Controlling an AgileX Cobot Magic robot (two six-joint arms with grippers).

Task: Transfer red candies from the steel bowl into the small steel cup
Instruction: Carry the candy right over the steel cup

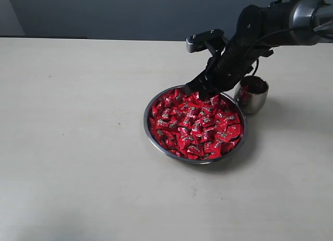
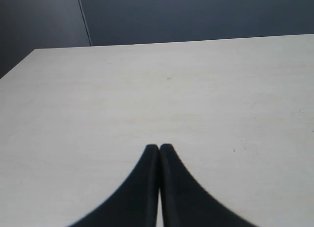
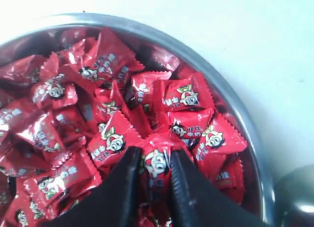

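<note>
In the steel bowl point(image 1: 145, 122): red candies point(image 1: 195, 127) heaped, filling it nearly rim to rim; shiny wrappers, small pale printed mark at ctr of each.
Bowl loc: on tabletop point(image 1: 78, 147), right of ctr in ext view; wide, shallow, thin rim.
Cup: small steel cup point(image 1: 253, 98) upright on tabletop, just beside bowl's far-right rim; touching or a hair apart, can't tell. Inside looks dark reddish; candy or reflection, can't tell. Far narrower than bowl.
Arm: right arm point(image 1: 270, 22) comes in from upper right of ext view, slopes down to bowl's far edge, crosses in front of cup's left side.
R claw: right claw point(image 1: 191, 89) has its tips just above the candy heap at far side of bowl. Wrist view: both black fingers point(image 3: 125, 188) clenched on one candy point(image 3: 156, 164), wrapper pinched between them; that candy is lifted clear of the heap, w/ the others below it.
L claw: left claw point(image 2: 159, 149) clenched, tips pressed together, over bare tabletop; well above the surface.
Backdrop: dark grey wall point(image 1: 130, 12) behind tabletop's far edge.
</note>
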